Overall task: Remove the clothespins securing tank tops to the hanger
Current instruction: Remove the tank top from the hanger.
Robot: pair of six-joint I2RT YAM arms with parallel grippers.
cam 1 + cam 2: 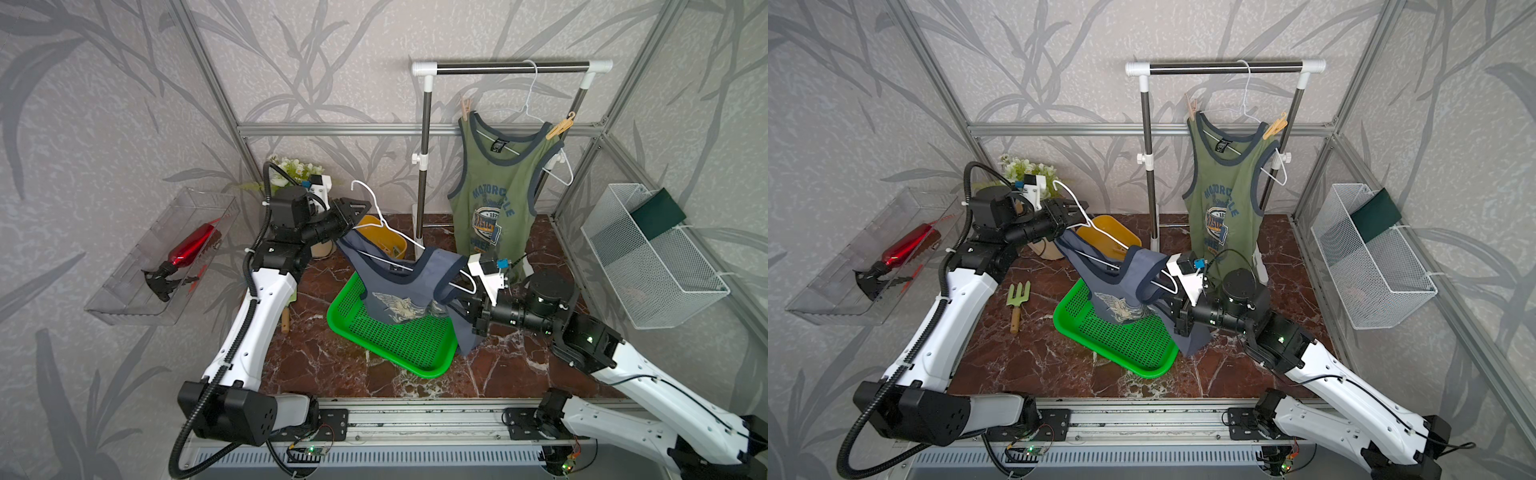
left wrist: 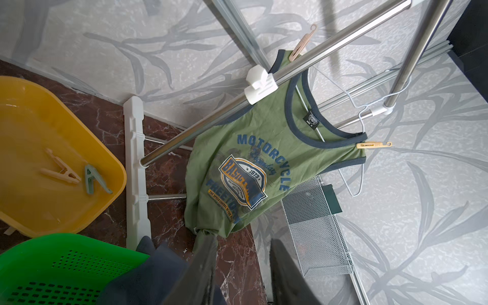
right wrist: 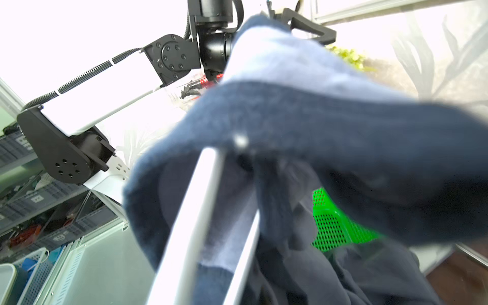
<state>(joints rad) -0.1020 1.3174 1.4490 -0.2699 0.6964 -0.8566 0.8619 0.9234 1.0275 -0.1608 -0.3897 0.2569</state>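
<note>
Left tool (image 1: 351, 216) pinched the raised hanger (image 1: 399, 234). Right tool (image 1: 1177, 309), pressed together, sat against the blue tank top (image 1: 399, 291). At one o'clock, light, stiff, springy clothespins (image 1: 466, 109) gripped the olive tank top (image 1: 498, 187); best squeezed at their tails.

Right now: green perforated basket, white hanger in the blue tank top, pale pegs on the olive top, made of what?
Green perforated basket: moulded plastic, glossy rim, regular punched holes. White hanger: thin wire, probably metal with a smooth white coating; bare plastic is possible. Pale pegs: likely matte plastic, given moulded hook ends, though the tan one could be wood.
</note>
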